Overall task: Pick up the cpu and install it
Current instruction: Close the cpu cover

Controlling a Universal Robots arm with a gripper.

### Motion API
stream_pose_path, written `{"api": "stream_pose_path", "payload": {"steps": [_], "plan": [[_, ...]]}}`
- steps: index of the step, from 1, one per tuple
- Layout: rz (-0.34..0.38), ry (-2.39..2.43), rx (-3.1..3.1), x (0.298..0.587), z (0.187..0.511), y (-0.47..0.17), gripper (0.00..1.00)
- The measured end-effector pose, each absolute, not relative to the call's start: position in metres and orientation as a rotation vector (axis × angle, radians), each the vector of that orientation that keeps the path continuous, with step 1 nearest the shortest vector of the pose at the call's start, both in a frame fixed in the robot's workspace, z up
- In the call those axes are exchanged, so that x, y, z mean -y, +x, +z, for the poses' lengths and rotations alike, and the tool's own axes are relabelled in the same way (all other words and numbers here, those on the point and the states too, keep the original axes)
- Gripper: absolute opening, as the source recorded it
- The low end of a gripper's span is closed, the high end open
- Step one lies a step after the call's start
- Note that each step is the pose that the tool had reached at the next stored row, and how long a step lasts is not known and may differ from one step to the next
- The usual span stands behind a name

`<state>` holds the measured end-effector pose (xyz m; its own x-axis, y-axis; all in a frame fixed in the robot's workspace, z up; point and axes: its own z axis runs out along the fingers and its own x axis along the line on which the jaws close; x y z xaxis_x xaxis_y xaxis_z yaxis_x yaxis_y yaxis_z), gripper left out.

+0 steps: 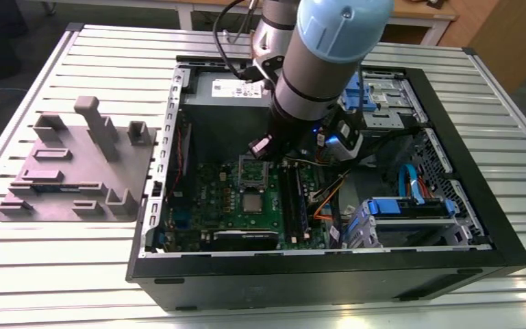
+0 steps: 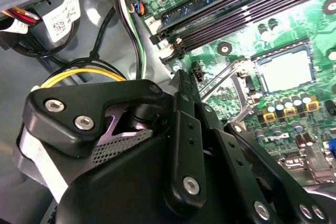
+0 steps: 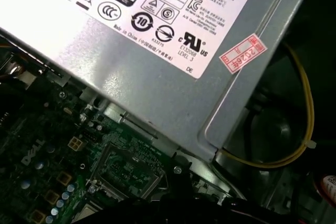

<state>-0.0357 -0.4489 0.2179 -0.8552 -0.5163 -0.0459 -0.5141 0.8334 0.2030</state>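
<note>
Exterior view shows 1 cpu (image 1: 251, 203) on 1 motherboard (image 1: 210, 200).

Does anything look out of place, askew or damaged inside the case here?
Nothing looks spilled or damaged. One thing stands out: the socket's metal retention frame is flipped open on the motherboard, and the cpu lies flat and uncovered right beside it.

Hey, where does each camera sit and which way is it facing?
Exterior view: high up, looking down into the open computer case; the arm reaches in.
First wrist view: on the arm, facing the labelled power supply and motherboard.
Second wrist view: on the arm, looking past the pincer at the cpu.
Both wrist views share the motherboard.
</note>
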Motion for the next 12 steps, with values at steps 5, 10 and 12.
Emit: {"api": "stream_pose_path", "payload": {"steps": [5,10,12], "plan": [[-0.303,0.853,2.992,0.448,0.225,-0.036,0.1],[-0.299,0.899,2.975,0.448,0.23,-0.036,0.1],[-0.29,0.923,2.965,0.448,0.23,-0.036,0.1]]}}
